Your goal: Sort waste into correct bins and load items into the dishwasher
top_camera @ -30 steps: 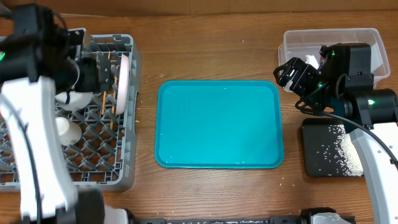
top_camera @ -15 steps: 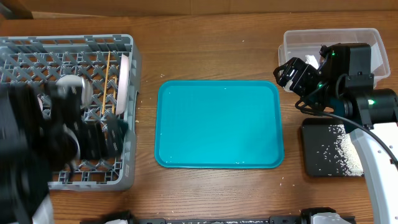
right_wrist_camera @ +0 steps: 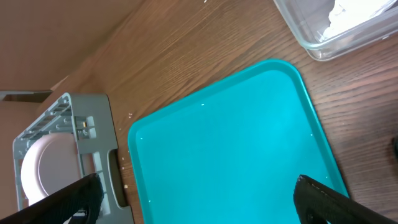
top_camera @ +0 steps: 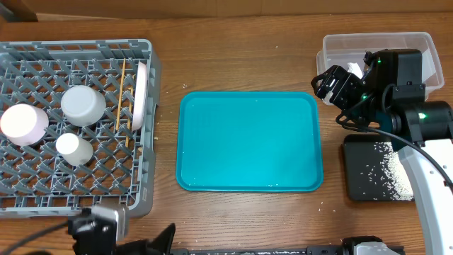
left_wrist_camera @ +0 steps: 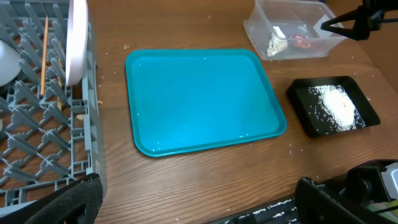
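At the left, the grey dish rack [top_camera: 148, 191] holds a white-pink bowl [top_camera: 23, 122], a white bowl [top_camera: 83, 105], a white cup [top_camera: 73, 147], chopsticks [top_camera: 122, 92] and a white plate [top_camera: 140, 95] standing on edge by its right wall. The left gripper [left_wrist_camera: 199, 186] hangs at the table's near edge, fingers spread wide and holding nothing. The teal tray [top_camera: 248, 142] lies in the middle, and above its far right corner the right gripper [right_wrist_camera: 198, 183] hovers, also wide apart and holding nothing. From overhead its arm covers part of the clear tub [top_camera: 375, 35], which contains the napkin [left_wrist_camera: 275, 43] and the red wrapper [left_wrist_camera: 303, 42], and the far edge of the black tray [top_camera: 354, 177], which holds the rice crumbs [left_wrist_camera: 336, 106].
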`<move>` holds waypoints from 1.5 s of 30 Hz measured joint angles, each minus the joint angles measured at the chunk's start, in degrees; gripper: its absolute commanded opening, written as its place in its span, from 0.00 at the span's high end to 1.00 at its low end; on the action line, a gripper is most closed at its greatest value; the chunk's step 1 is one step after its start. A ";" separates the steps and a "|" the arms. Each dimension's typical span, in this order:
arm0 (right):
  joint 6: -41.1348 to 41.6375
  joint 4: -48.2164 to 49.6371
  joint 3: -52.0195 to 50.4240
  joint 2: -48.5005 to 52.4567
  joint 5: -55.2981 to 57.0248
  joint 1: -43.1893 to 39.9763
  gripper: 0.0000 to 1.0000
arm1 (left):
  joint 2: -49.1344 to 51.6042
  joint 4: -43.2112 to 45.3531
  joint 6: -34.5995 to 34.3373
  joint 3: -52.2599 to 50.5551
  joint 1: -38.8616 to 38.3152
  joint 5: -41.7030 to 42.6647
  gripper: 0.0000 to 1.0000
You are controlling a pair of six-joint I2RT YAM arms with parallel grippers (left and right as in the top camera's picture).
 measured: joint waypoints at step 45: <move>0.00 0.00 -0.02 0.00 0.00 0.00 0.00 | -33.18 75.63 -7.82 -76.37 -10.80 -6.01 0.00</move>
